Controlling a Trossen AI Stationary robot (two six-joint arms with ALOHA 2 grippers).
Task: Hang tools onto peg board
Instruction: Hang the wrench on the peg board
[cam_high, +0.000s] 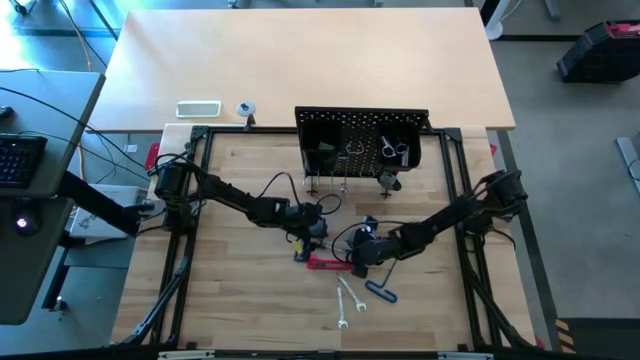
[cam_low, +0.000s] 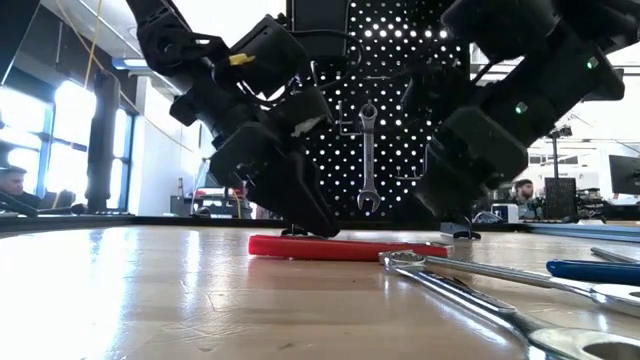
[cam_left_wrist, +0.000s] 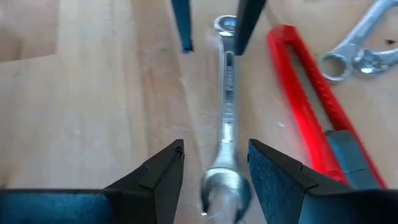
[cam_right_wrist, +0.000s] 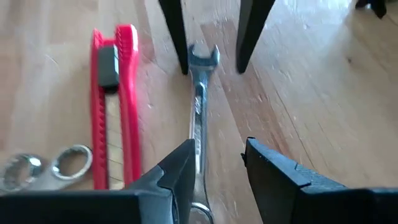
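Note:
A slim silver wrench (cam_left_wrist: 226, 106) lies flat on the wooden table between my two grippers; it also shows in the right wrist view (cam_right_wrist: 199, 112). My left gripper (cam_left_wrist: 214, 146) is open, low over the table, with a finger on each side of the wrench's open-jaw end (cam_left_wrist: 224, 190). My right gripper (cam_right_wrist: 217, 146) is open, facing it, with its fingers astride the ring end (cam_left_wrist: 225, 25). A red-handled tool (cam_high: 328, 264) lies beside the wrench, on its near side. The black peg board (cam_high: 362, 140) stands at the far side, with a wrench (cam_low: 368, 160) hanging on it.
Two more silver wrenches (cam_high: 348, 300) and a black key with a blue end (cam_high: 381, 291) lie on the table nearer the front edge. A black tubular frame (cam_high: 190, 200) borders the work area. People sit in the room beyond (cam_low: 522, 190).

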